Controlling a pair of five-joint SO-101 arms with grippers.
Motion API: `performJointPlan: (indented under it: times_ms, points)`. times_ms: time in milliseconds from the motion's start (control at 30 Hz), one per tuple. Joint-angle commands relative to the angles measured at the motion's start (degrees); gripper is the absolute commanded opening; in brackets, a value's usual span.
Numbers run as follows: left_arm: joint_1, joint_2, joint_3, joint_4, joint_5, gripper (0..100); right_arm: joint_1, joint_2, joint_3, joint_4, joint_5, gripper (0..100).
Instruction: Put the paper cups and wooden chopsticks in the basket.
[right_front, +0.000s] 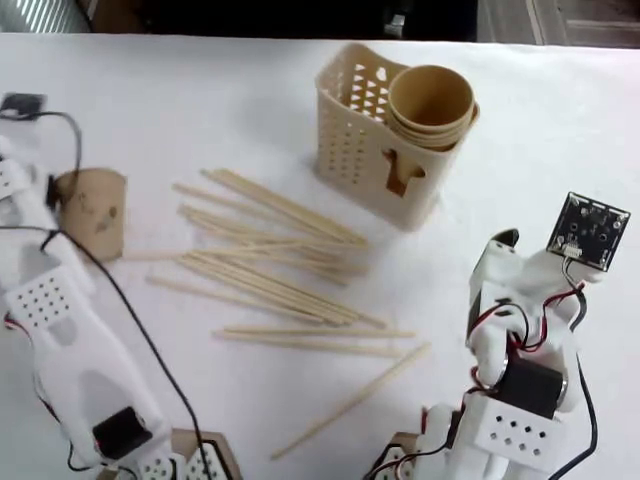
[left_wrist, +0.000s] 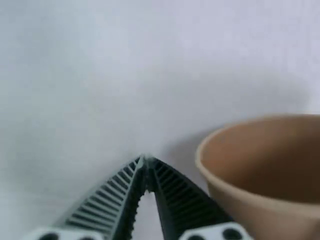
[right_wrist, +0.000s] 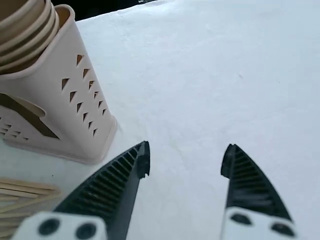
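Nearest you, your left arm (right_front: 60, 330) runs up the 9 o'clock side of the tabletop (right_front: 200, 90). The left jaws are pinched together on nothing, and their tips sit just beside the loose paper cup (left_wrist: 265, 170), not around it. So that cup isn't grabbed yet. My guess is you'll want to spread them and get one side inside the rim. I honestly can't tell whether the cup is standing or tipped over.

Your right arm (right_front: 520, 370) is down at 5 o'clock. The right jaws are spread wide over bare tabletop and hold nothing. That looks like a sensible ready pose, since the sticks are just off to their 9 o'clock.

The chopsticks (right_front: 270, 270) lie flat in a loose fan mid-tabletop, mostly overlapping. One stray stick (right_front: 350, 400) lies apart toward 6 o'clock. Flat and thin like that, they'll probably be fiddly to pinch, and the stray one looks easiest.

Farthest out, around 1 o'clock, the basket (right_front: 370, 150) stands upright. A stack of nested cups (right_front: 430, 100) is already in one end of it. Nesting them leaves the other end free, which I'd reckon is where the sticks go.
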Motion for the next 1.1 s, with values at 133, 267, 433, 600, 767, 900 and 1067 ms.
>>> performJointPlan:
  times_ms: [133,267,433,600,767,900,1067]
  points:
    - [11.7,-1.9,-7.0,9.4,-0.2,2,-0.2,-0.7,-0.4,-1.1,0.1,24.1]
    - [16.3,-2.1,-11.3,10.0,4.1,2,-0.2,-0.7,-0.4,-1.1,0.2,24.1]
    - [21.5,-2.3,-11.4,10.0,5.0,2,-0.2,-0.7,-0.4,-1.1,0.2,24.1]
    - [22.1,-4.1,-13.6,10.0,5.6,2,-0.3,-0.7,-0.7,-1.0,0.7,24.1]
    - [17.3,-10.6,-17.6,10.0,11.9,2,-4.5,-0.6,-3.4,1.1,4.7,24.0]
    - [11.9,-16.0,-17.3,10.0,18.1,2,-13.0,-0.2,-12.0,8.7,8.8,24.0]
    - [4.9,-17.7,-16.3,9.9,23.6,2,-31.1,1.4,-21.0,15.1,13.0,24.0]
